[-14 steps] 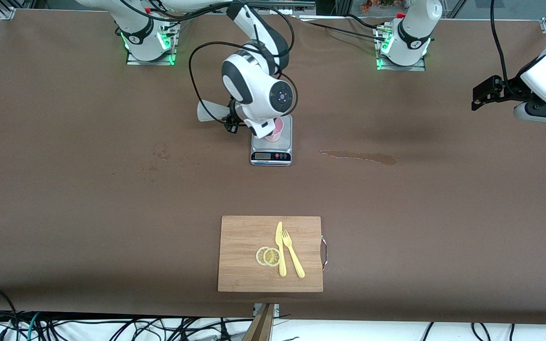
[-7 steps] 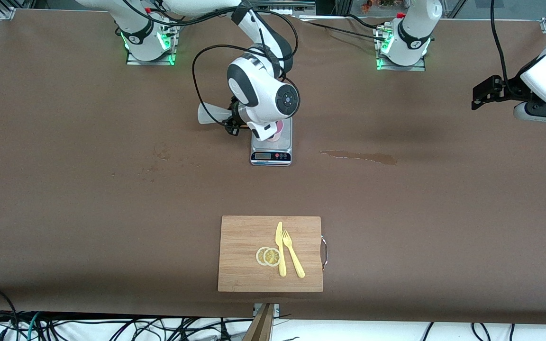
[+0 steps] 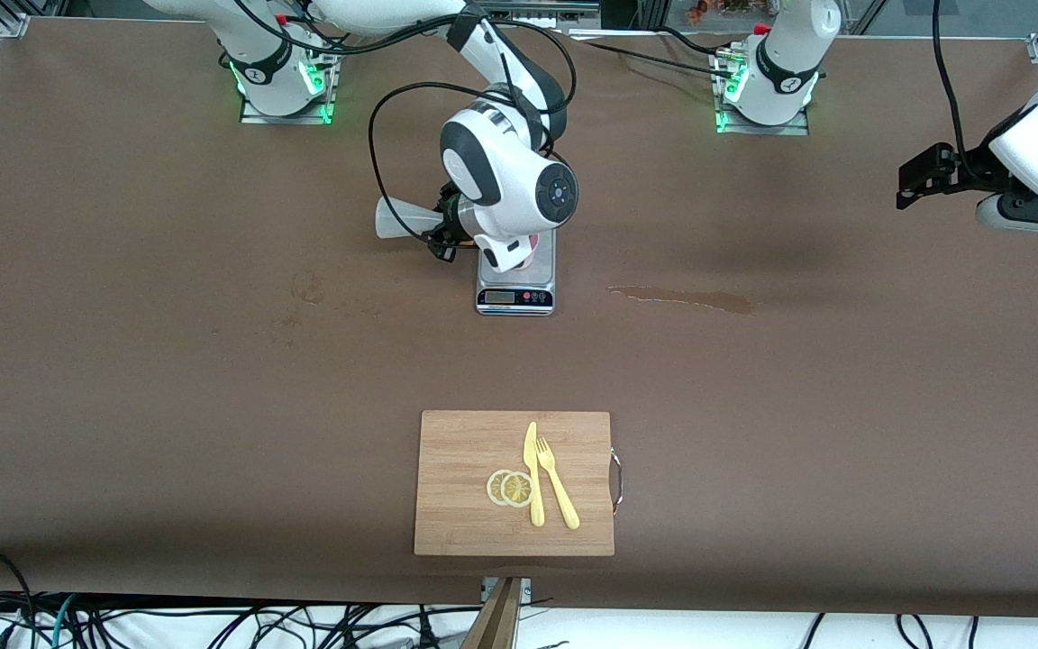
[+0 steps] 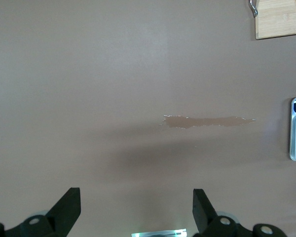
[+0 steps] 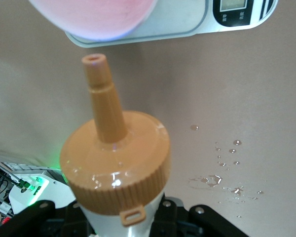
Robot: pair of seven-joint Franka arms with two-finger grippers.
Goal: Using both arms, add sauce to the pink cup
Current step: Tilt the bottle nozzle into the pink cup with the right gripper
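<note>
The sauce [image 3: 400, 219], a whitish squeeze bottle, lies sideways in my right gripper [image 3: 443, 233], which is shut on it beside the scale [image 3: 516, 296]. In the right wrist view its orange cap [image 5: 116, 158] and nozzle point toward the pink cup [image 5: 96, 17], with the nozzle tip just short of the cup's rim. The cup stands on the scale [image 5: 187, 22]. From the front, only a sliver of the pink cup [image 3: 532, 247] shows under the right wrist. My left gripper [image 3: 920, 178] waits open over the table at the left arm's end, with nothing between its fingers [image 4: 69, 203].
A wooden cutting board [image 3: 465, 451] with a yellow knife, a fork and lemon slices lies nearer to the front camera than the scale. A wet streak [image 3: 686, 298] marks the table beside the scale toward the left arm's end. Small droplets [image 5: 219, 178] dot the table by the bottle.
The right wrist has shifted a little toward the left arm's end and now covers more of the pink cup. The bottle stays gripped. The left arm has not moved.
</note>
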